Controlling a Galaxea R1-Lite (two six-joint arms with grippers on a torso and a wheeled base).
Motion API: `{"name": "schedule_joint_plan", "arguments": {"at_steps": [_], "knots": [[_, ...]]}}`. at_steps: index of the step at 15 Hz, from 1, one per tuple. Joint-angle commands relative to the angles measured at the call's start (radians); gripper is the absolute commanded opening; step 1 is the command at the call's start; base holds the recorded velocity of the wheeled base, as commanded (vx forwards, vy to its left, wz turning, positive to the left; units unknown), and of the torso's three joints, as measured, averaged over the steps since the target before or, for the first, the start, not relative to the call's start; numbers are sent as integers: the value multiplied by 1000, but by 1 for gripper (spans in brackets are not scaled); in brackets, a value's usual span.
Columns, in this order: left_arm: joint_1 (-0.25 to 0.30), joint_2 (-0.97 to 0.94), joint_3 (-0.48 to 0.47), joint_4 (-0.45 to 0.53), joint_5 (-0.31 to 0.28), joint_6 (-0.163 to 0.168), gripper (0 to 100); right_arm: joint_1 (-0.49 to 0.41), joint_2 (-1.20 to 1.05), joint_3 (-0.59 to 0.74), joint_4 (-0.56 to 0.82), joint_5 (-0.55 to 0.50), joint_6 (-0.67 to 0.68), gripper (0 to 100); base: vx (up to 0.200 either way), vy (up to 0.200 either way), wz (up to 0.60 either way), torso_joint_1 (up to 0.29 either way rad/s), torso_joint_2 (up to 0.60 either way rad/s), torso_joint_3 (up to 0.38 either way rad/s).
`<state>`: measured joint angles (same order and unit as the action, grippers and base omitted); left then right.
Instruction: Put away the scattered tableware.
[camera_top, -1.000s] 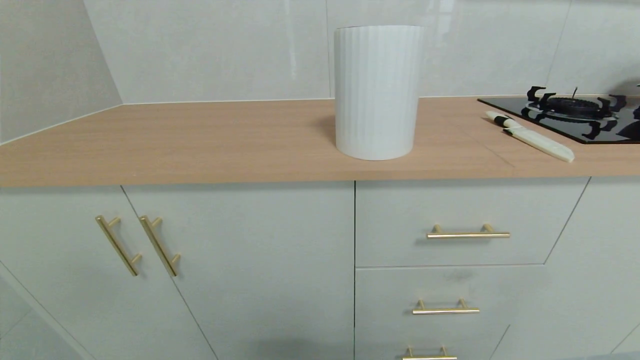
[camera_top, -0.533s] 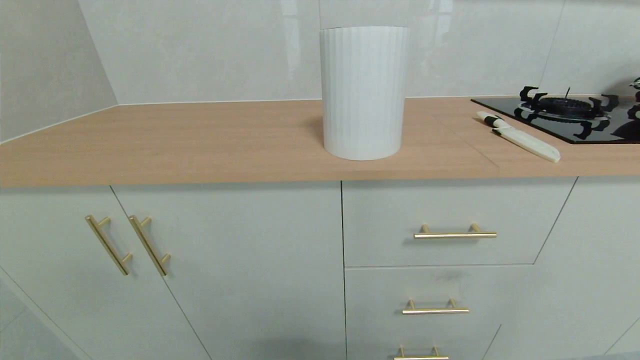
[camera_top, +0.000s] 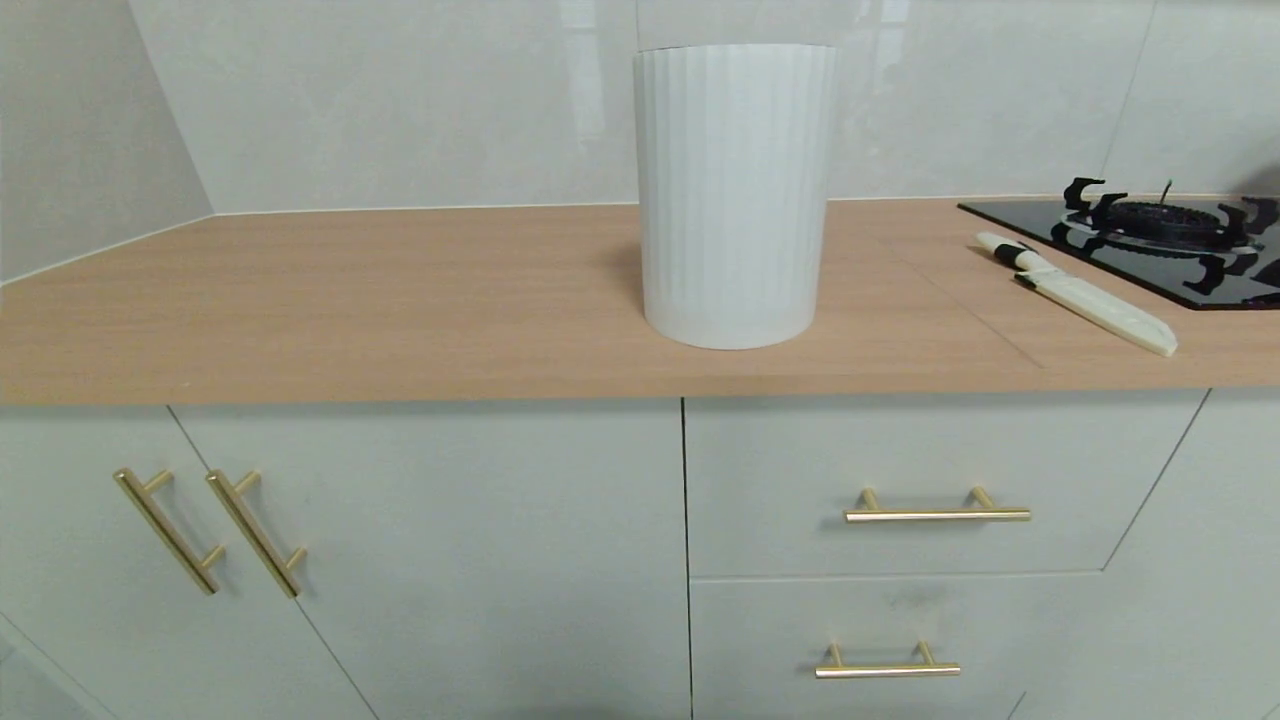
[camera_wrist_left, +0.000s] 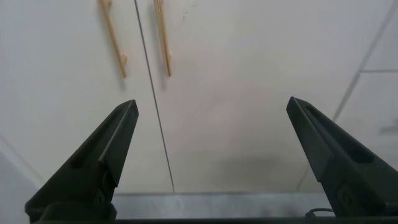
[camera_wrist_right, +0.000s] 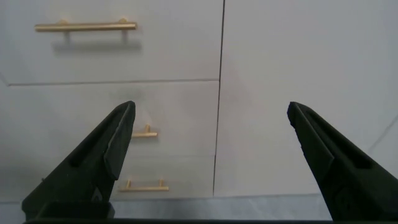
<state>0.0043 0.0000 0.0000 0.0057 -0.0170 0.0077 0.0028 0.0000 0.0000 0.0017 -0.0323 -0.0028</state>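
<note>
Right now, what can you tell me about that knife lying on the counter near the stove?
The knife is pale cream all over, with black bands on its handle. The blade looks ceramic or plastic rather than steel, though I can't be sure. It lies flat and slanted on the wooden countertop, handle toward the tiled wall, tip toward the counter's front edge. It runs alongside the black gas cooktop, seemingly not touching it, and well clear of the white ribbed container.
</note>
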Motion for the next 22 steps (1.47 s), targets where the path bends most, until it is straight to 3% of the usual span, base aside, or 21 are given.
{"name": "schedule_joint_plan", "arguments": {"at_steps": [1, 11, 22], "knots": [[0, 0, 0, 0, 0, 0, 100, 0, 2, 0, 0, 0, 0, 100, 0, 0, 0, 0, 0, 0], [0, 0, 0, 0, 0, 0, 100, 0, 2, 0, 0, 0, 1, 100, 0, 0, 0, 0, -16, -17], [-1, 0, 0, 0, 0, 0, 100, 0, 0, 0, 1, 0, 1, 100, 0, 0, 0, 90, -413, -323]]}}
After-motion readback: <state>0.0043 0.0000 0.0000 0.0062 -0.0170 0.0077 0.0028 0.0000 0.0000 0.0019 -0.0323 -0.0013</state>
